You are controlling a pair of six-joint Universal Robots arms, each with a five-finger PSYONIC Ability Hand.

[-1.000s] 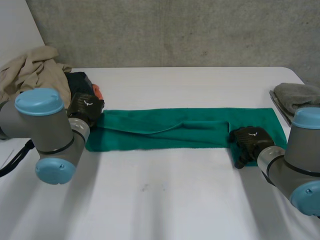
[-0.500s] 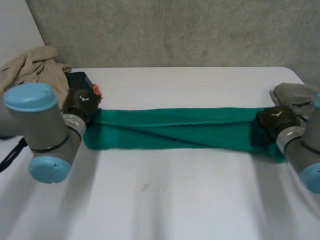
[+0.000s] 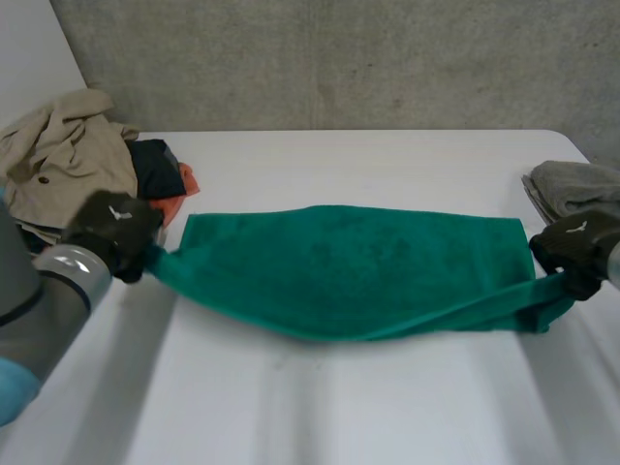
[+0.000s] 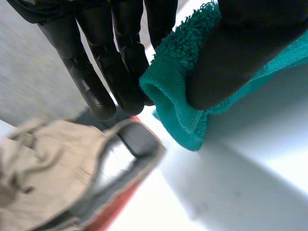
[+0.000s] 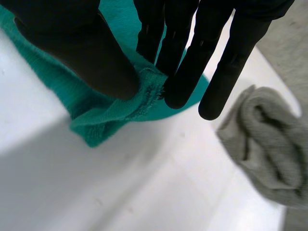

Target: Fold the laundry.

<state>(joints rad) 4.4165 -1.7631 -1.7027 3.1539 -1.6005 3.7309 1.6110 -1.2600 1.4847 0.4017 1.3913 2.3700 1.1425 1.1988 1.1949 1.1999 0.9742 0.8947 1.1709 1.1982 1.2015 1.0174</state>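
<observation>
A green towel (image 3: 354, 266) hangs stretched between my two hands above the white table, its near edge sagging in the middle. My left hand (image 3: 114, 231) pinches the towel's left end; in the left wrist view the thumb (image 4: 231, 57) presses the green towel (image 4: 175, 96) against straight fingers (image 4: 115, 62). My right hand (image 3: 573, 247) holds the towel's right end; in the right wrist view the thumb (image 5: 82, 48) and fingers (image 5: 192, 53) pinch a bunched corner of the green towel (image 5: 120, 106).
A pile of clothes lies at the table's left: a beige garment (image 3: 58, 155) over dark and orange pieces (image 3: 160, 174). A folded grey towel (image 3: 572, 184) sits at the right edge, seen again as the grey towel (image 5: 269, 144). Bare table (image 3: 320, 397) lies in front.
Both hands have closed on the towel's ends, moved apart and lifted. The folded strip has opened into a wider sheet hanging between them.
</observation>
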